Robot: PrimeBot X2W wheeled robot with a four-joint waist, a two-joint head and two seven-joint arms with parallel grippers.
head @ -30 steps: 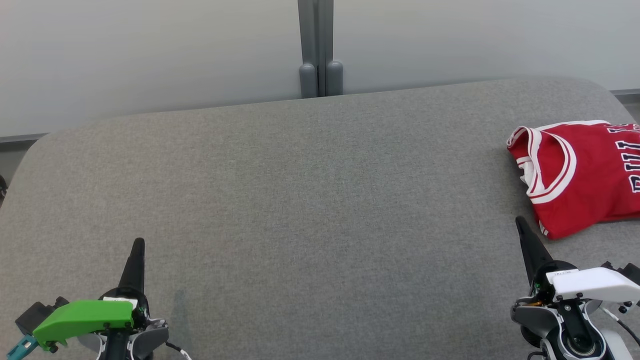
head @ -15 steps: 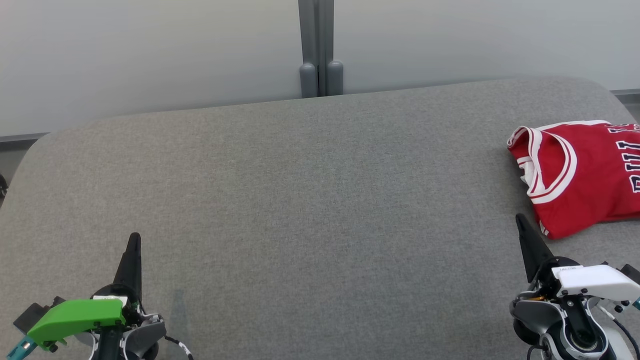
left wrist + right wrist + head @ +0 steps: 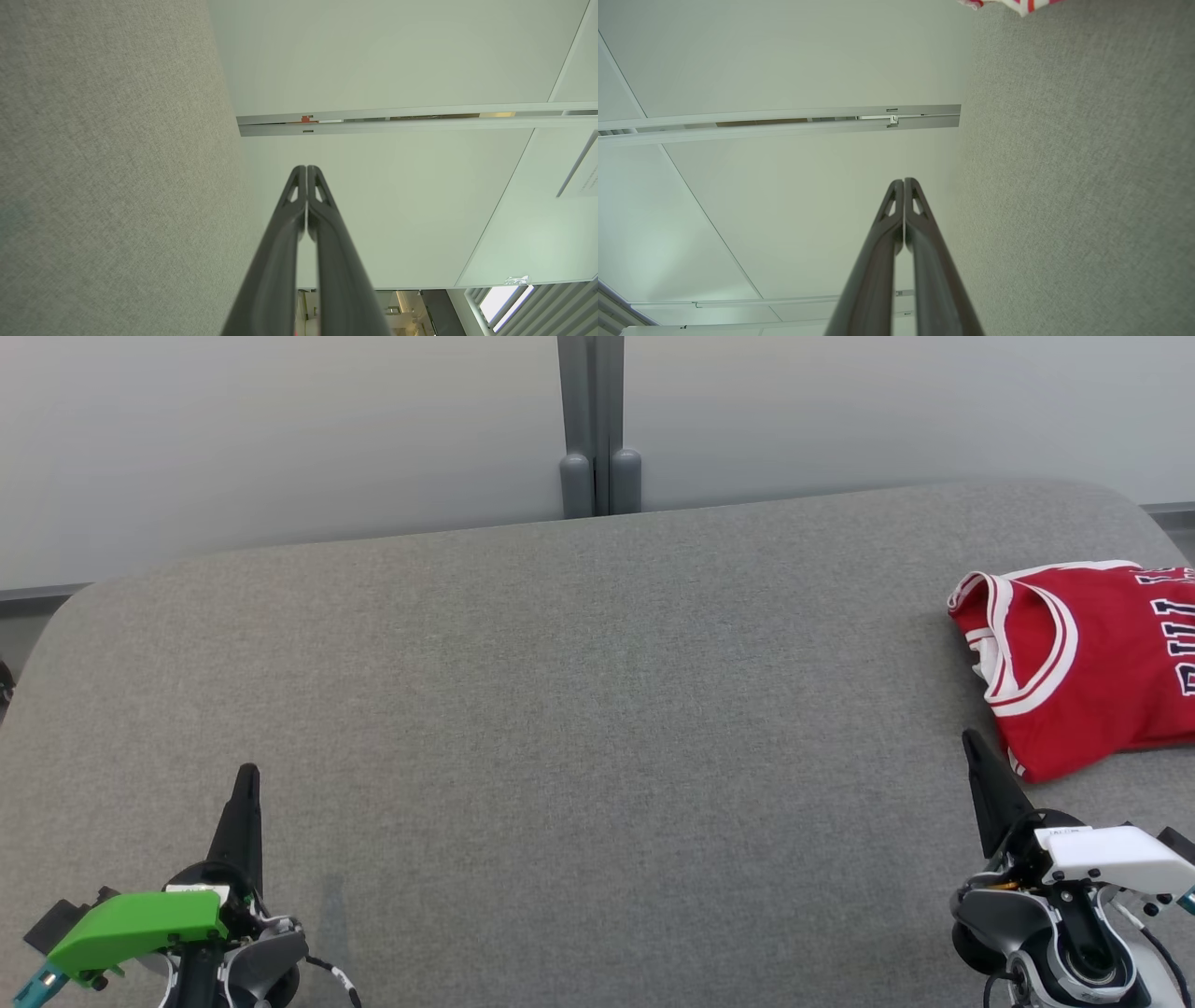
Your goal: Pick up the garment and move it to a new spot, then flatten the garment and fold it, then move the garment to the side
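**Head view.** The garment (image 3: 1083, 658), a red jersey with white trim, lies folded on the grey table (image 3: 579, 709) at its right edge, partly cut off by the frame. The left gripper (image 3: 246, 777) is at lower left over bare table, well apart from the garment. The right gripper (image 3: 972, 741) is at lower right, its tip near the garment's near corner, with table surface visible between them. A grey post (image 3: 597, 425) stands behind the table's far edge.

**Left wrist view.** The two fingers (image 3: 285, 242) are pressed together up to the tips and grip nothing. Table surface lies to the left.

**Right wrist view.** Both fingers meet at the tips with nothing between them. Table surface lies to the right, and a red-and-white edge of the garment shows at the top.
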